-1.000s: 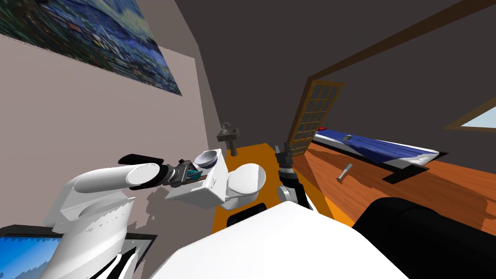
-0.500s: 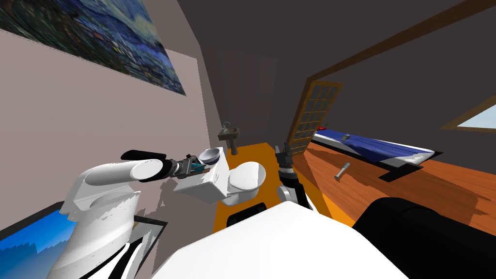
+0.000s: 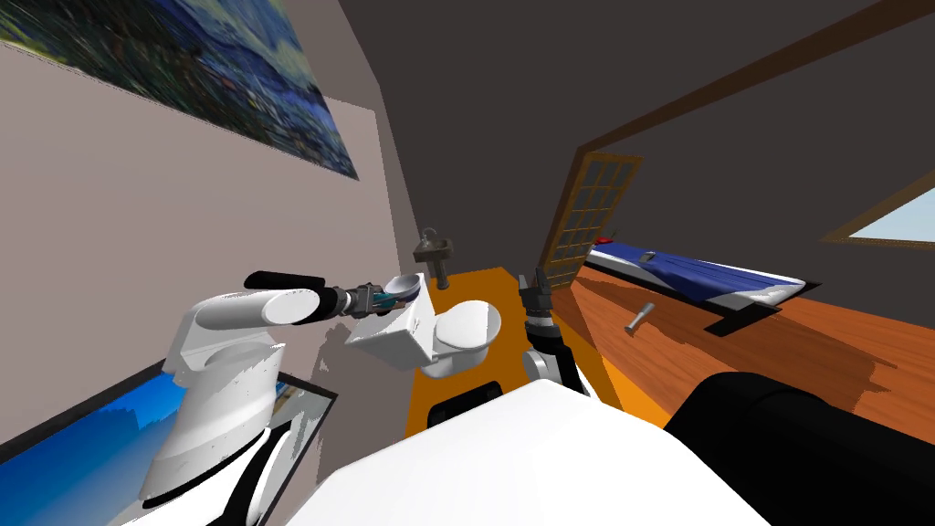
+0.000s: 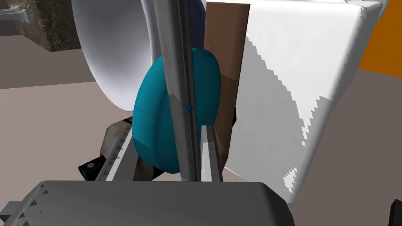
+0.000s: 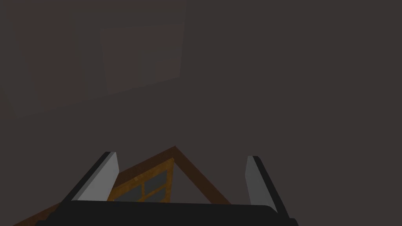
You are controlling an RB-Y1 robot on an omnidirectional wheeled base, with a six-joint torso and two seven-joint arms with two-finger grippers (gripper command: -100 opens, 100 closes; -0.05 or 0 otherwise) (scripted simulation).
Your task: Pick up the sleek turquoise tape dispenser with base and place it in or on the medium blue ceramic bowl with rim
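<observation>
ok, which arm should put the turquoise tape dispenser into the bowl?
Left. The left pincer is shut on the rounded turquoise tape dispenser, right beside the pale blue-grey round bowl on the white toilet tank. The right pincer stands open and empty, apart from the bowl.

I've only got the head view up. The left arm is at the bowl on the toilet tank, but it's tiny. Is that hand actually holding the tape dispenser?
Observer: Yes. In the left wrist view the left hand is shut on the turquoise tape dispenser, with a finger pressed against its side.
Operator: How near is the bowl?
Observer: The bowl lies just beyond the dispenser, its pale inside showing past it. I cannot tell if they touch.
Operator: And the right hand?
Observer: The right hand is open and holds nothing.
</observation>
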